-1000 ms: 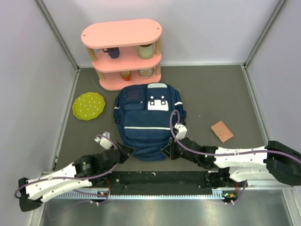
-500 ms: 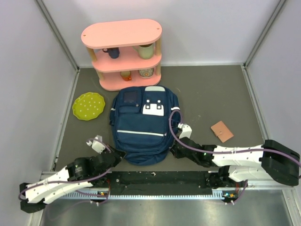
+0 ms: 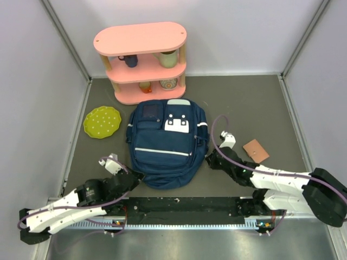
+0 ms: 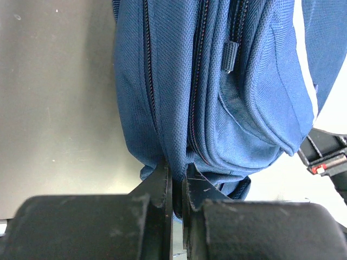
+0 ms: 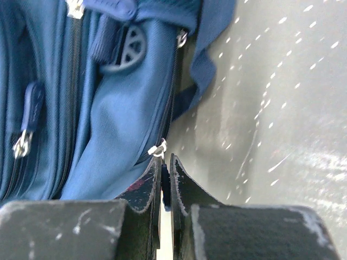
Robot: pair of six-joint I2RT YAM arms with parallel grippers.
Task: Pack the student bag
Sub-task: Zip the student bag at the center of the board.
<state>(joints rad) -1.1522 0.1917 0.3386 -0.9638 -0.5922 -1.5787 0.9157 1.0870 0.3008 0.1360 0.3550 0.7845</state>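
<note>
student bag [image 3: 162,146] | left hand [image 4: 177,172] pinching near edge | right hand [image 5: 165,165] pinching side edge

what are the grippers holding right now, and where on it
Both hold the student bag: left gripper pinches fabric at its near lower corner; right gripper pinches what looks like a zipper pull on its side.

Top view: items [image 3: 168,58] on pink shelf [image 3: 140,39] half hidden under its boards, too small to identify. Wrist views: student bag [image 4: 179,81] cut off at the edges of both views. Right end effector [image 5: 165,168]: dark piece pinched between fingers, indistinct.
</note>
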